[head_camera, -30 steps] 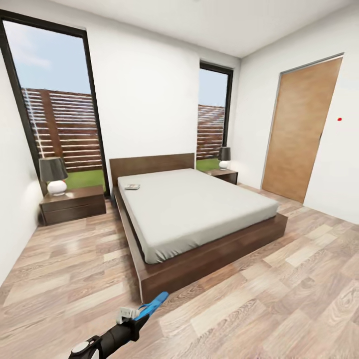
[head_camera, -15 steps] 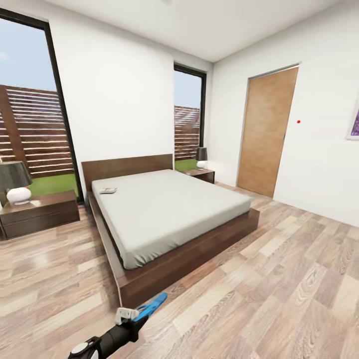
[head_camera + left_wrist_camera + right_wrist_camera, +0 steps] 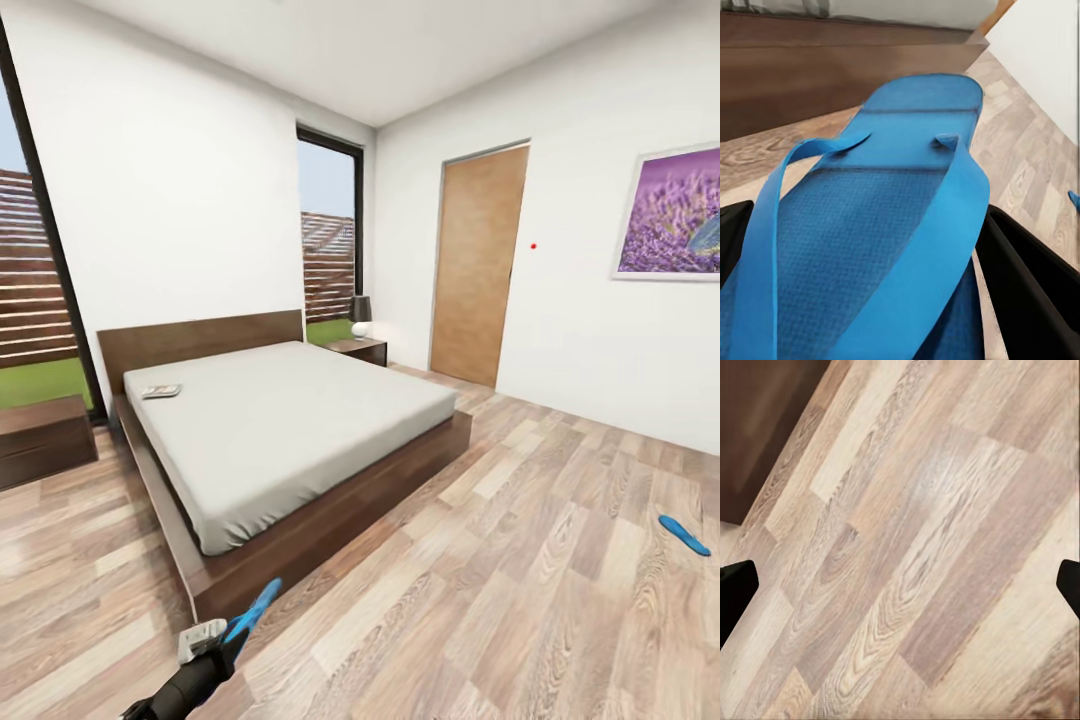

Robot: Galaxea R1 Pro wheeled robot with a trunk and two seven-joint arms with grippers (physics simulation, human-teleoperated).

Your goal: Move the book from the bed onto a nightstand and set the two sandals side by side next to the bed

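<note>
Blue rubber fills our left gripper (image 3: 222, 632): we hold one sandal (image 3: 881, 225) clamped between the fingers, heel pointing toward the bed (image 3: 290, 430) corner. Our right gripper (image 3: 900, 577) hangs over bare floor (image 3: 480, 600), fingertips spread wide, nothing between them. The second sandal (image 3: 684, 534) lies flat on the planks far off to our right, well apart from the bed. We judge the best move is to roll toward it, carrying ours level and clear of the frame. The book (image 3: 160, 391) sits near the headboard, close to the left nightstand (image 3: 45, 440).
</note>
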